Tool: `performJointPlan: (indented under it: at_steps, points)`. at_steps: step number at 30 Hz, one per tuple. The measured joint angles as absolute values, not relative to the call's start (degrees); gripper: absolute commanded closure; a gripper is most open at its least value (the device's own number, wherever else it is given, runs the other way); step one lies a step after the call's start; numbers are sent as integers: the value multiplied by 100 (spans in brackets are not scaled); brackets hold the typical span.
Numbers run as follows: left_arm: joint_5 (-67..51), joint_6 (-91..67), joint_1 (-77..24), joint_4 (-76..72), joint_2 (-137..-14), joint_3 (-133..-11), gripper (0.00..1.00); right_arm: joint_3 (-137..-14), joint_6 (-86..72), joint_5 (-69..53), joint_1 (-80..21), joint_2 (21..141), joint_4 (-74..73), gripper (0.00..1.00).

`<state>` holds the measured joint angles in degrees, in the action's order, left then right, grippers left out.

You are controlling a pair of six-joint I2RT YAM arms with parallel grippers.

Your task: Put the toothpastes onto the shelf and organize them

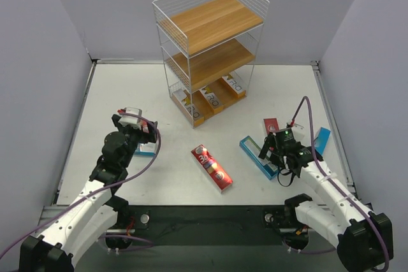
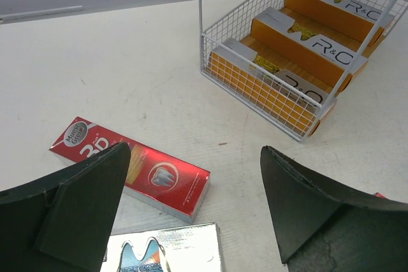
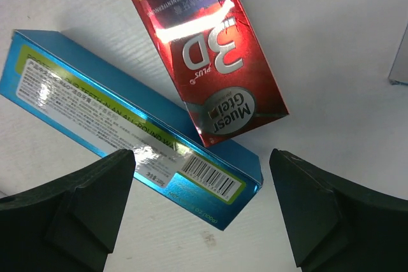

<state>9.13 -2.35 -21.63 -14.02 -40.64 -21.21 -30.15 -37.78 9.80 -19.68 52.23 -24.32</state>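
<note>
Three orange-and-white cardboard cartons marked "R&C" lie on the bottom board of the white wire shelf. On the white table lie three red "Muesr Gtel 3D" cartons and three teal cartons. Left gripper and right gripper: jaws apart, empty.

- I see a white bench. It is flat and has a few small scuff marks.
- I see a thin metal rim along the sides of the bench.
- I see plain grey walls on the left, far and right sides.
- I see a black strip across the near edge.
</note>
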Motion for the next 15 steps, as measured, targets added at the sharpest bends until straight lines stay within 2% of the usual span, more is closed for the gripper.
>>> performJointPlan:
  at_steps: [7, 15]
  points:
    - [869, -263, -2241, -1400, -4062, -2121, 5, -2825, -3776, 489, -1986, 5345, -2381, 12]
    - [770, -421, -2283, -1393, -4139, -2123, 5, -2740, -3651, -215, -3015, 5579, -1942, 17]
